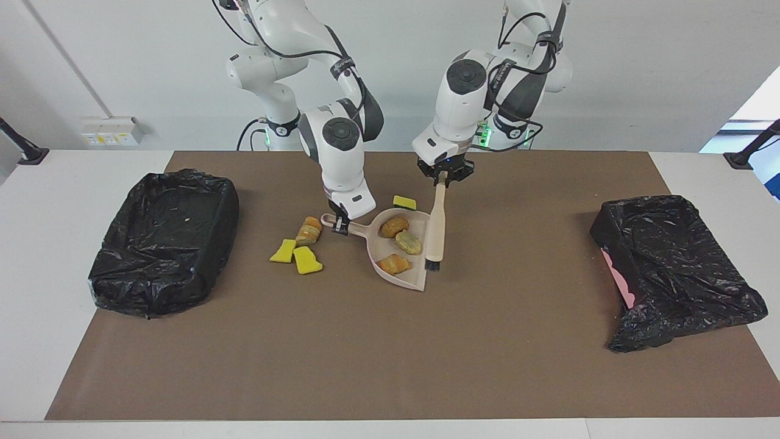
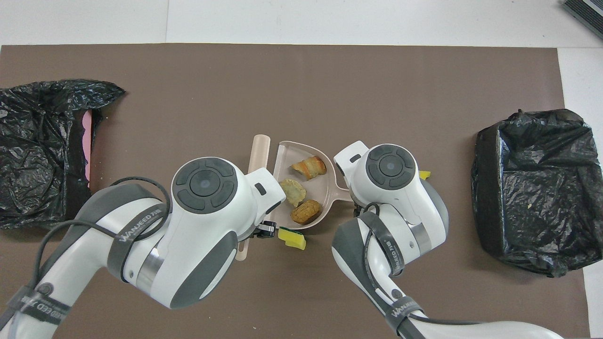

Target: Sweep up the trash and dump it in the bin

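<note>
Now Three Scraps Sit in the Dustpan

Over by the right arm's end of the table (image 1: 36,256) sits a bin (image 1: 163,241) lined with a black bag. Next come two yellow sponge bits (image 1: 296,255) and a bread piece (image 1: 309,231) on the brown mat (image 1: 390,353). The right arm bends down from above, and the right end effector (image 1: 339,227) is clamped on the dustpan (image 1: 402,277) by its handle. The pan lies flat on the mat. Three tan scraps (image 1: 399,244) lie inside it. One more yellow sponge chunk (image 1: 404,202) lies just beside the pan, nearer to the robots. The left arm folds down too. The left end effector (image 1: 443,177) is clamped on the brush (image 1: 435,235), which is held roughly level beside the pan's open edge. Last comes a second black-bagged bin (image 1: 670,268).
</note>
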You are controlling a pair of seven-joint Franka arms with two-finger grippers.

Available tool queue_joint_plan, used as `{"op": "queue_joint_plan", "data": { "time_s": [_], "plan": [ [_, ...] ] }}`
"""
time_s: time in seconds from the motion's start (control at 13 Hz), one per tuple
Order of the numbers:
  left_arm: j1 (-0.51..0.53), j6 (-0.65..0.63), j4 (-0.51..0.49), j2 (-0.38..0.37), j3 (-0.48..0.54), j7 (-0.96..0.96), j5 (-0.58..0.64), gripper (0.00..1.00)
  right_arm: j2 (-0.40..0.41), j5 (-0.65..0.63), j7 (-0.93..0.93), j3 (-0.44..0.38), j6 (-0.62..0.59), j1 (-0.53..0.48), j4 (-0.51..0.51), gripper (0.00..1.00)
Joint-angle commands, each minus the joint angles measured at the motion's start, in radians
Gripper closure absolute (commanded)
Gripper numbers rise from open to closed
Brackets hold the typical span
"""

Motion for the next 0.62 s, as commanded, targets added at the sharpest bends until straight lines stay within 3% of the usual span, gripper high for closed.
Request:
{"op": "queue_joint_plan", "data": {
  "time_s": [0.0, 0.39, 0.54],
  "plan": [
    [-0.001, -0.106, -0.026, -0.058, -0.006, -0.084, -0.013, 1.00, 0.000, 0.015, 0.006, 0.003, 0.027, -0.002, -0.008, 1.00],
    [-0.062, -0.049, -0.168, -0.150, -0.015, -0.505, -0.060, 1.00, -0.009, 0.006, -0.218, 0.000, -0.002, -0.080, 0.015, 1.00],
    [-0.099, 0.022, -0.218, -0.147, -0.015, -0.644, -0.083, 1.00, -0.026, 0.006, -0.302, 0.000, -0.073, -0.129, 0.041, 1.00]
  ]
}}
